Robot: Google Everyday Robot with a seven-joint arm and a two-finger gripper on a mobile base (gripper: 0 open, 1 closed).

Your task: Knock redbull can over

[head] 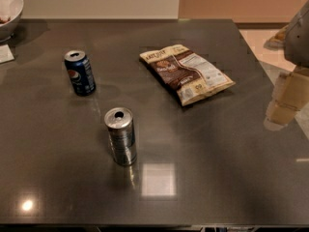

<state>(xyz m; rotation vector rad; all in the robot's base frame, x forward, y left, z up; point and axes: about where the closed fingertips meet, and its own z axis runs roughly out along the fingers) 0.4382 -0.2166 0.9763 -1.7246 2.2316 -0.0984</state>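
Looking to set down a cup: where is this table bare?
Bare: the near strip in front of the redbull can, and the wide stretch between it, the snack bag and the gripper at the picture's right edge. Crowded: far left, around the Pepsi can and bowl.

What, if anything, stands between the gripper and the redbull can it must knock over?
Nothing visible. The gripper hangs at the far right; only bare tabletop separates it from the upright redbull can. The chip bag lies just behind that line, the Pepsi can back left.
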